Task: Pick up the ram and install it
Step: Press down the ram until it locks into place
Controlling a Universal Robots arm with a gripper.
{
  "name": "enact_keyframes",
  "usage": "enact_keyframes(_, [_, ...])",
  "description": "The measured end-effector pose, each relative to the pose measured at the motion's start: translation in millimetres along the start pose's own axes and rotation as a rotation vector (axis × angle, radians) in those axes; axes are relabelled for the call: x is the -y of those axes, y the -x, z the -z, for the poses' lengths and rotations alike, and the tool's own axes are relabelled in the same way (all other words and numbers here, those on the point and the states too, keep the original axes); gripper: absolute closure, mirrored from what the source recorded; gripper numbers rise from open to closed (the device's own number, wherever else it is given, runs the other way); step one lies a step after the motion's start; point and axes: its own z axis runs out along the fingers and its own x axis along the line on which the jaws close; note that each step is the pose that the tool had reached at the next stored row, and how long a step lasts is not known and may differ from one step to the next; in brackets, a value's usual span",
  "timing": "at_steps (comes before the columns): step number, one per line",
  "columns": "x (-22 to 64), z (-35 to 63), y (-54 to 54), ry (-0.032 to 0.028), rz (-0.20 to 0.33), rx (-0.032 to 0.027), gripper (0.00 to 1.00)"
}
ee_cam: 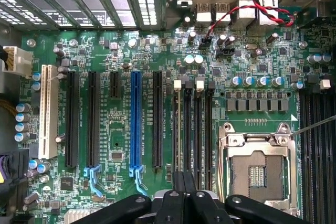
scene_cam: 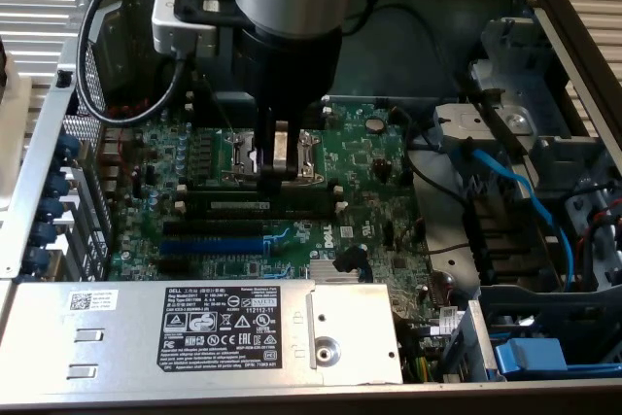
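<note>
The ram point(scene_cam: 258, 203) is standing on its thin edge in the row of long black slots point(ee_cam: 192, 129). The slots are sitting on the big green board point(scene_cam: 369, 157) inside the open computer case point(scene_cam: 39, 143). In the exterior view, the ram is lying between the silver square socket point(scene_cam: 243, 155) and the blue slot point(scene_cam: 209, 240). I cannot tell if it is pushed all the way down.

The arm point(scene_cam: 287, 7) is hanging right over it. The jaws are pressing together and are pinching nothing that I can see. Their tips are pointing down just above the middle of the ram. I cannot tell if they are touching it.

I am guessing the ram is very light, and stiff like a thin ruler. It is probably easy to hurt, so bending or squeezing hard is looking risky. The best place to hold it is looking like the two flat sides near the top edge, in the middle, away from the bottom edge.
</note>
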Motion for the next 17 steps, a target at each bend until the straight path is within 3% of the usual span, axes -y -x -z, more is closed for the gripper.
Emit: enact_keyframes(17, [2.3,-1.4,1.2,-0.0001,0.018,-0.0066,0.90])
